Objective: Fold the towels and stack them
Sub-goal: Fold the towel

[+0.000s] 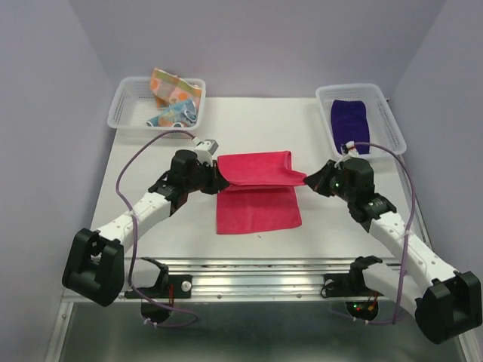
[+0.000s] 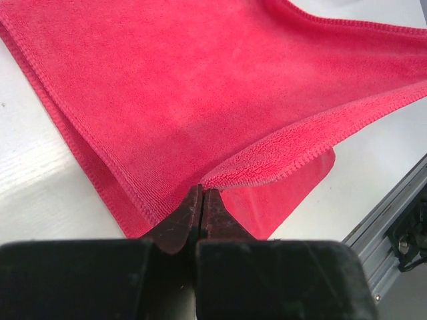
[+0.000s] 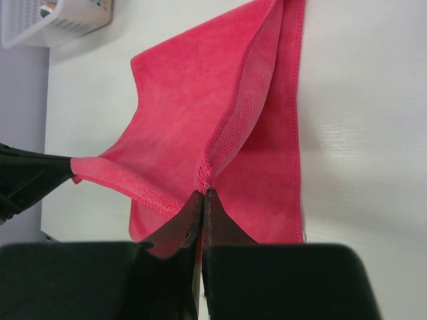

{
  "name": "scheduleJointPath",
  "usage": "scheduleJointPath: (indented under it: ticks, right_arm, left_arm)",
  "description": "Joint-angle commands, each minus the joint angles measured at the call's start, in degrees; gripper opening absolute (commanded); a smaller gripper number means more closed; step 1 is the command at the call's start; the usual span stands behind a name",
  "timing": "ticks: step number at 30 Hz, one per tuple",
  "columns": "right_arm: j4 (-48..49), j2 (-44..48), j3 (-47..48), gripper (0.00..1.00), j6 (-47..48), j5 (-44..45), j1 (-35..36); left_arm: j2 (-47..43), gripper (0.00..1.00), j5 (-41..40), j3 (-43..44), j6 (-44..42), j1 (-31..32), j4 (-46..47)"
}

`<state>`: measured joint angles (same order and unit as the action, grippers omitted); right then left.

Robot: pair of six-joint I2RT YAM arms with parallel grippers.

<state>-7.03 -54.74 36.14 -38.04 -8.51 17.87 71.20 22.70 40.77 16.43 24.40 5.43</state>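
Got a bright pink towel (image 1: 256,205) in the middle of the table (image 1: 196,241), near half lying flat, far half lifted and coming back over it. Holding that raised edge at both ends: left pincer (image 1: 218,164) clenched on the left corner, right pincer (image 1: 307,181) clenched on the right corner (both wrist views show the hem pinched right at the tips, no gap). Further back, at the far left corner, a white mesh basket (image 1: 124,113) with a light-blue patterned towel (image 1: 175,115) and an orange-yellow-pink patterned towel (image 1: 170,87) bunched inside. Far right, second white basket (image 1: 351,87) with a dark purple towel (image 1: 351,117) laid in it.
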Motion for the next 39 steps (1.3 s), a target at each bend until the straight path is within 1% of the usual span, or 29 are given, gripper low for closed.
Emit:
scheduleJointPath:
  ticks: [1, 9, 13, 21, 28, 32, 39]
  right_arm:
    - [-0.7, 3.06, -3.7, 0.01, -2.12, 0.52, 0.85]
    - [-3.52, 7.72, -6.69, 0.01, -3.35, -0.45, 2.26]
    - [-4.66, 8.51, -7.22, 0.01, -3.27, -0.45, 2.26]
    - [-3.96, 6.93, -9.24, 0.01, -3.44, -1.85, 2.35]
    - [-3.61, 5.17, -11.09, 0.01, -4.06, -4.05, 2.35]
    - [-2.47, 4.03, -13.28, 0.01, -4.76, -5.72, 2.43]
    - [-0.53, 1.57, -15.75, 0.01, -5.29, -8.8, 2.43]
  left_arm:
    - [-3.08, 0.0, -2.12, -1.48, 2.38, 1.52, 2.74]
    - [-4.83, 0.0, -6.26, -2.28, 6.86, 5.65, 0.2]
    - [-7.21, 0.0, -12.66, -2.36, 9.23, 8.46, -2.7]
    - [-9.32, 0.0, -14.87, -3.68, 13.45, 11.72, -5.34]
    - [-10.11, 0.0, -16.55, -3.6, 15.91, 12.33, -11.31]
    - [-9.5, 0.0, -15.76, -4.12, 16.88, 12.69, -13.16]
    - [-5.2, 0.0, -14.79, -3.34, 17.42, 13.74, -17.19]
